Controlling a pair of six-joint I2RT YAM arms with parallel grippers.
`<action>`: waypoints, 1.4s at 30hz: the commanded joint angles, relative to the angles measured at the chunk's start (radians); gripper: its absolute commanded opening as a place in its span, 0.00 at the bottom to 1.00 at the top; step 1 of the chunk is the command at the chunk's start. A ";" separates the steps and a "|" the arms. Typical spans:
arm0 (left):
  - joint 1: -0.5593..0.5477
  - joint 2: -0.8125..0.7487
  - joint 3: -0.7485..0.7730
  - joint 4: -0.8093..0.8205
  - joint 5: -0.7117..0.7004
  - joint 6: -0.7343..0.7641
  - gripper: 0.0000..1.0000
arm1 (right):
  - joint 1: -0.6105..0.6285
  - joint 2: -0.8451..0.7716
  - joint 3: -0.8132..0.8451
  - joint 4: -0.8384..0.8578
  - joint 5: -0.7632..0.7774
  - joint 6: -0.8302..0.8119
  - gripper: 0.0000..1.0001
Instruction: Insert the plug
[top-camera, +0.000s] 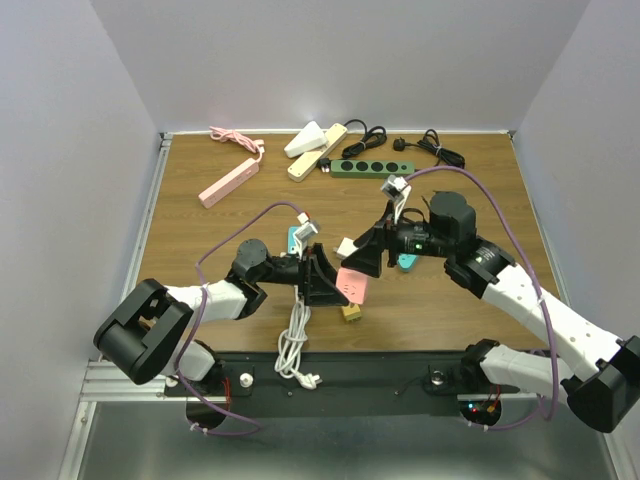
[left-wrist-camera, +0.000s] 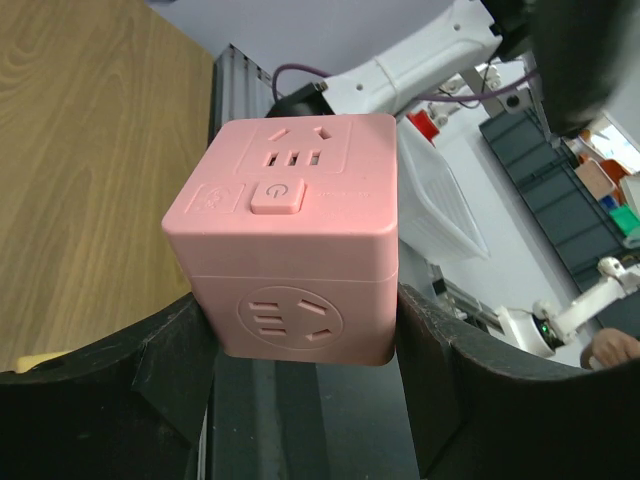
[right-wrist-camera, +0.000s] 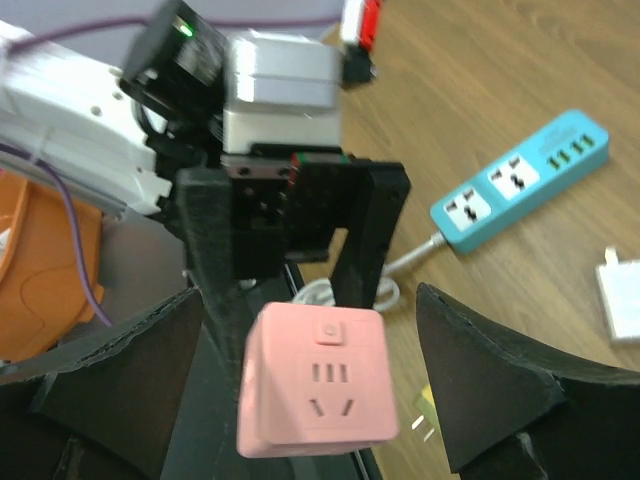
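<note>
A: Step on the plug insert?

B: Pre-insert, by the look of it. Gripping pink cube socket (left-wrist-camera: 290, 230) in left gripper (left-wrist-camera: 298, 345), 1 finger clenched on each side, lifted off the table (top-camera: 200, 240) near its middle. Showing right gripper (right-wrist-camera: 308, 330) spread wide, empty, facing the cube, touching nothing.

A: Plug?

B: Probably white plug (right-wrist-camera: 620, 298), flat on the table, apart from the cube, cut by the frame edge. Not inserted. Seeing no plug in any cube face on camera.

A: Next move?

B: Likely: close right gripper on the cube, let go with left, then turn plug prongs toward 1 free face, line up with the slots, push straight in. Bracing with right needed, else risk of the cube twisting in the grip.

A: Views?

B: Left wrist: close-up of button face plus 5-hole face, no plug in frame. Right wrist: button face head-on, left fingers from the front, blue power strip (right-wrist-camera: 520, 180) and plug beyond. Top: layout of both arms, white cable (top-camera: 294, 345) coiled by the bases, green power strip (top-camera: 368, 166) at the far edge.
</note>
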 joint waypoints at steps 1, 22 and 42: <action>0.001 -0.032 0.028 0.551 0.087 -0.002 0.00 | 0.002 0.023 0.044 -0.103 -0.021 -0.057 0.92; -0.048 -0.188 0.114 -0.138 0.016 0.450 0.00 | 0.000 0.040 0.082 -0.280 -0.281 -0.091 0.90; -0.052 -0.134 0.192 -0.411 -0.091 0.562 0.16 | 0.002 -0.018 0.101 -0.347 0.092 -0.162 0.00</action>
